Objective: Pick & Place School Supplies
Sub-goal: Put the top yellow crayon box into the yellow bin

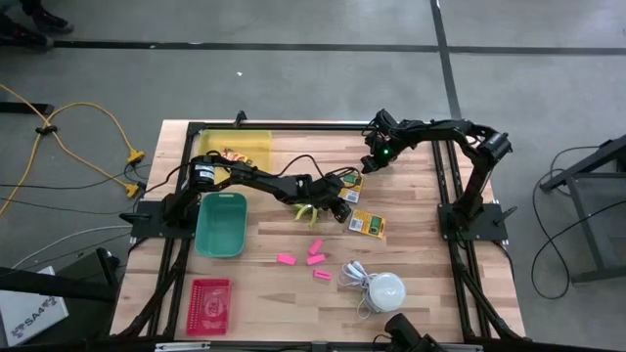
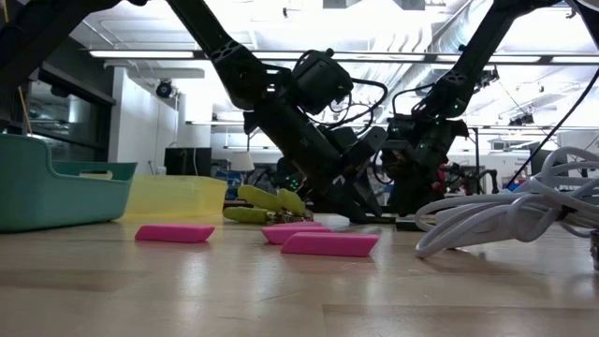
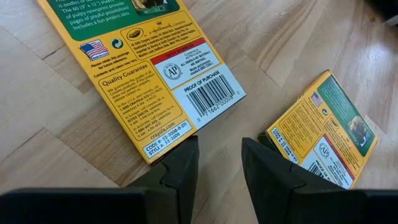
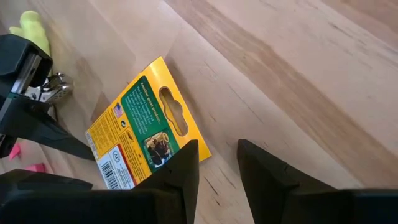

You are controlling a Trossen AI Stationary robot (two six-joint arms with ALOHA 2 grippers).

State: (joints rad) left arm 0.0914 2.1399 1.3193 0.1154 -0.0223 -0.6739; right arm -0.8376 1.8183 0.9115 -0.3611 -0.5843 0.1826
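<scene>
Two flat yellow-and-green boxes lie flat on the wooden table, one point(image 1: 350, 182) farther back and one point(image 1: 369, 225) nearer. My left gripper point(image 1: 338, 206) hovers open between them. In the left wrist view its fingers stand low over bare wood between the far box point(image 3: 155, 74) and the near box point(image 3: 329, 137). A lime-green-handled hole punch lies just left of it. My right gripper point(image 1: 376, 161) is open above the far box's hang-hole end point(image 4: 168, 112). Several pink erasers point(image 1: 315, 259) lie nearer the front edge.
A teal bin point(image 1: 221, 223) and a yellow bin point(image 1: 235, 147) stand on the left, with a red basket point(image 1: 208, 305) at the front left. A white dome with a coiled cord point(image 1: 383, 289) sits at the front right. Bare wood lies between the erasers and the bins.
</scene>
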